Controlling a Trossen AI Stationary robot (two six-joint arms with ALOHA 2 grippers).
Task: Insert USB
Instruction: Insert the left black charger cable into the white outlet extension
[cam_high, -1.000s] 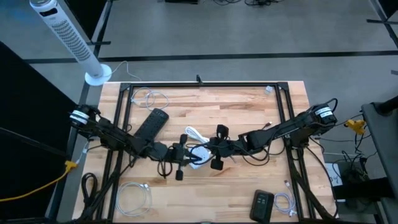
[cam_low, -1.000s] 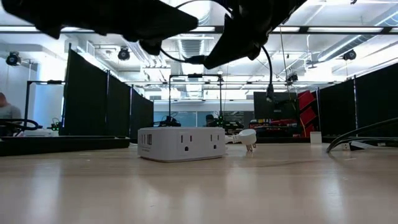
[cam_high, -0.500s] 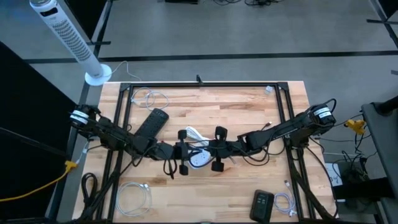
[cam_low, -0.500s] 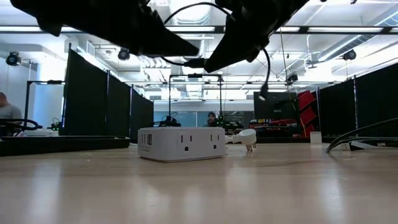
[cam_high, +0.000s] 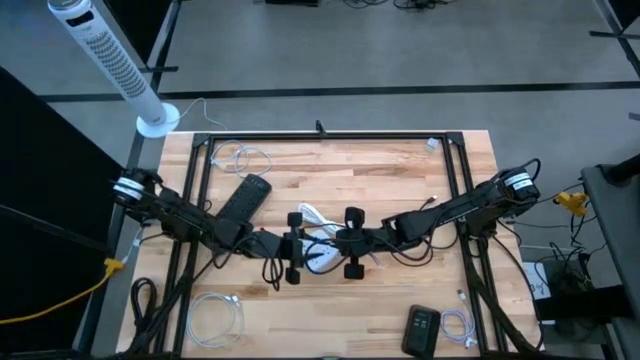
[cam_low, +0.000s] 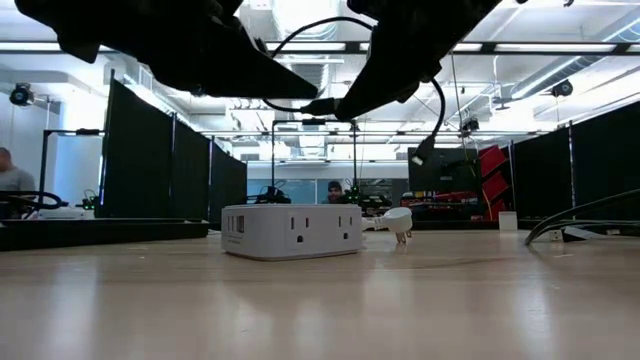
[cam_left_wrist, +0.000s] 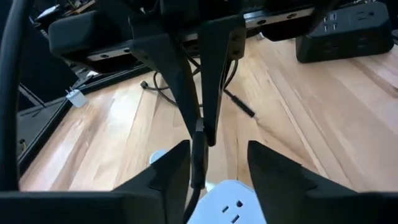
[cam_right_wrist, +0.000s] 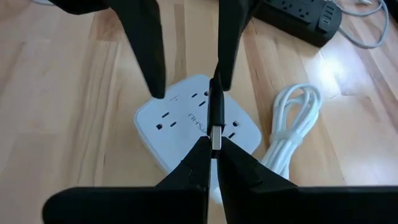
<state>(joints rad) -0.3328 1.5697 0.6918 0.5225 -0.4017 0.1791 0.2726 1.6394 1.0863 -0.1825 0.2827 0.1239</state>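
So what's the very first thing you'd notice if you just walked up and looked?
Two dark arms meet in mid-air over the middle of the wooden table. The right pincer is pinched shut on a thin black USB cable, while the left pincer is open around the same cable. Right below them sits a white power cube with outlets, and a coiled white cord lies beside it.

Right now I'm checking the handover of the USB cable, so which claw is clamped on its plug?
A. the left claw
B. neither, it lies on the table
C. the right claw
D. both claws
C: the right claw is pinched shut on the USB plug above the white power cube, while the left claw has its fingers spread clear on either side of the cable.
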